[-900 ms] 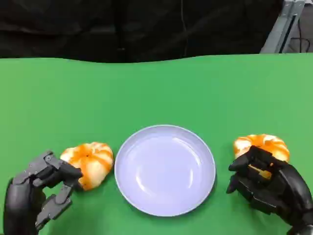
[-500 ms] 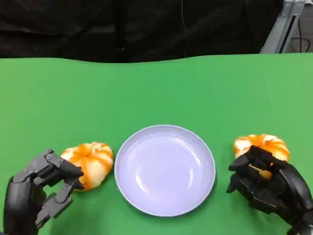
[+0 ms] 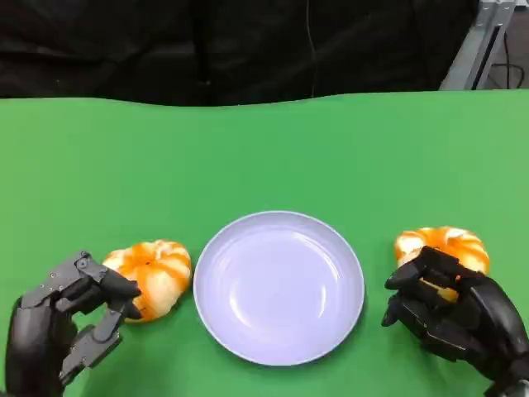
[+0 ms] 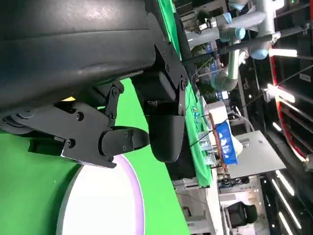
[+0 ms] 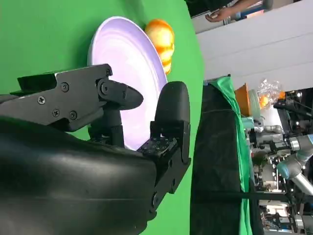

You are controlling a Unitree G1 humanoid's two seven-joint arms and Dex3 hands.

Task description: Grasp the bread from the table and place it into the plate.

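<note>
Little has changed over the last second: the left hand (image 3: 70, 318) has only crept in, fingers nearly closed beside the left bread roll (image 3: 151, 277), gripping nothing. The right hand (image 3: 450, 318) remains cupped over the right bread roll (image 3: 444, 246); a firm hold cannot be confirmed. Both rolls sit on the green table (image 3: 264, 157), flanking the lavender plate (image 3: 279, 286). Grasping appears barely begun.

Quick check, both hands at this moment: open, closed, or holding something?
Left hand: nearly closed, fingertips close together beside the left bread, not gripping it.
Right hand: fingers curled over the right bread; grip cannot be told.
</note>
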